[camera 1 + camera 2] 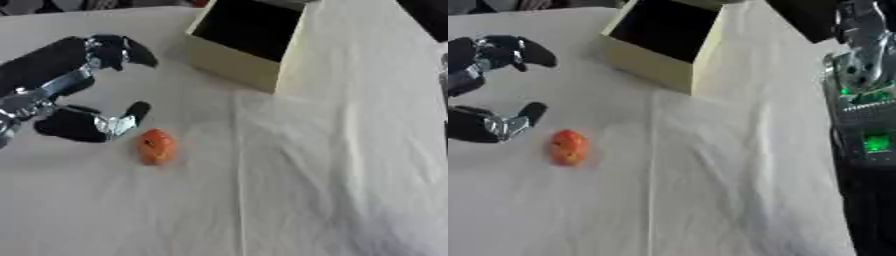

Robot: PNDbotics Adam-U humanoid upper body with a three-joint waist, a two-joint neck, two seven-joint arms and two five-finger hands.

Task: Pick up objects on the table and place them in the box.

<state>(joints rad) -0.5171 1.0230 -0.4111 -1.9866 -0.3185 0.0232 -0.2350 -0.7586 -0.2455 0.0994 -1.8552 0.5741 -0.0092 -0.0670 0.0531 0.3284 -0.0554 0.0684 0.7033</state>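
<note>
1. Orange object (157,146): small, rounded, lying on the white-clothed table (306,190), well short of the box. Not yet picked up. It is the only loose item I can see on the table.
2. Box (234,64): cream, open, at the far centre. Its inside reads dark; I cannot tell whether anything is in it.
3. Left hand (66,95): fingers spread apart, holding nothing, thumb tip well above the table, higher than the orange object and to its left, not touching as far as I can see.
4. Right hand: visible at the right edge of the right eye view.
5. Status, my judgement: grasp pending. The orange object has yet to be closed on, lifted, carried to the box and released.
</note>
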